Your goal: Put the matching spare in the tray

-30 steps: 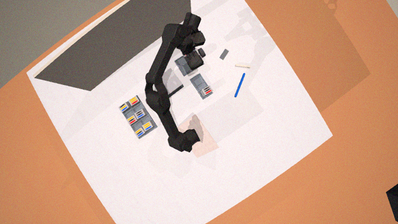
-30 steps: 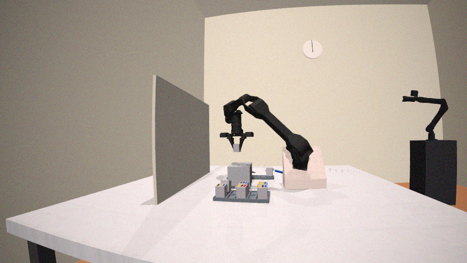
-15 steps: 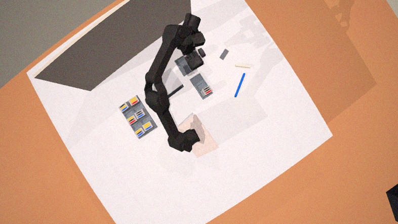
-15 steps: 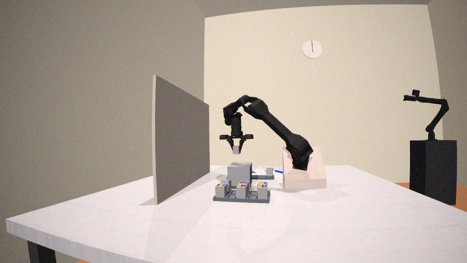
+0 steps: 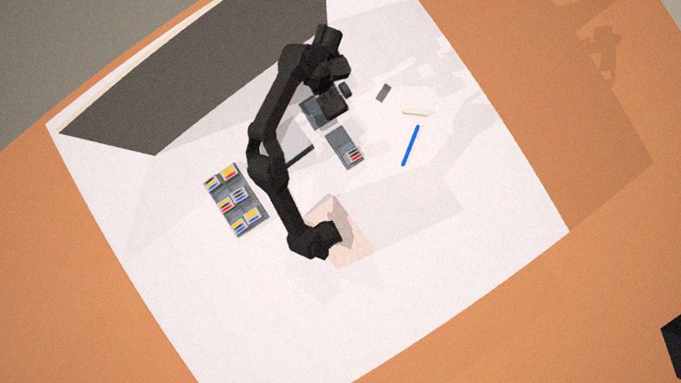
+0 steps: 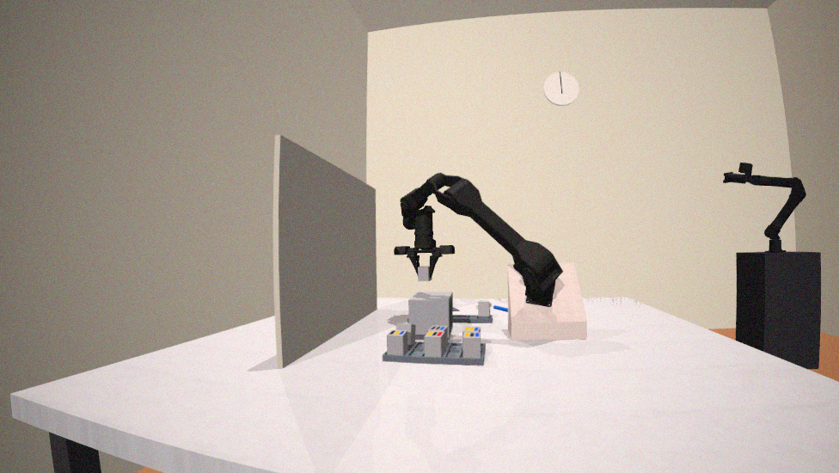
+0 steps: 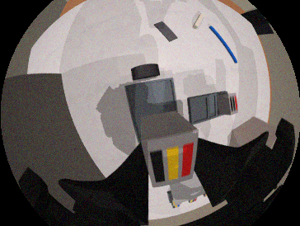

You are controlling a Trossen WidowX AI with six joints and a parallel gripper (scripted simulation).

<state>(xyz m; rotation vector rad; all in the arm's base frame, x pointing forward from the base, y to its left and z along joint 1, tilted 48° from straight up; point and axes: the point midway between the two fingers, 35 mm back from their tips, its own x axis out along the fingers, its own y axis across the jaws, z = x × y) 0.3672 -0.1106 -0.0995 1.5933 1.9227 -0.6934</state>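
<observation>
Jaws (image 6: 424,271): closed on a small grey spare block (image 6: 424,273), held partway apart by its width; block clear of everything below.
Spare label: black, yellow and red stripes on the block face (image 7: 173,162), seen in the wrist view.
Position: held block hangs a short way above the large grey mounted unit (image 6: 430,310), over the desk (image 6: 528,399).
Tray: grey tray (image 5: 346,147) lies on the desk just beside the mounted unit; striped label at its near end, stripes red and black.
Rack: spares rack (image 5: 236,199) with six labelled blocks, well apart from the arm's tip.
Desk items: blue pen (image 5: 410,145), cream stick (image 5: 415,113), small grey tile (image 5: 382,92) beyond the tray.
Screen: upright grey panel (image 6: 322,246) beside the rack.
</observation>
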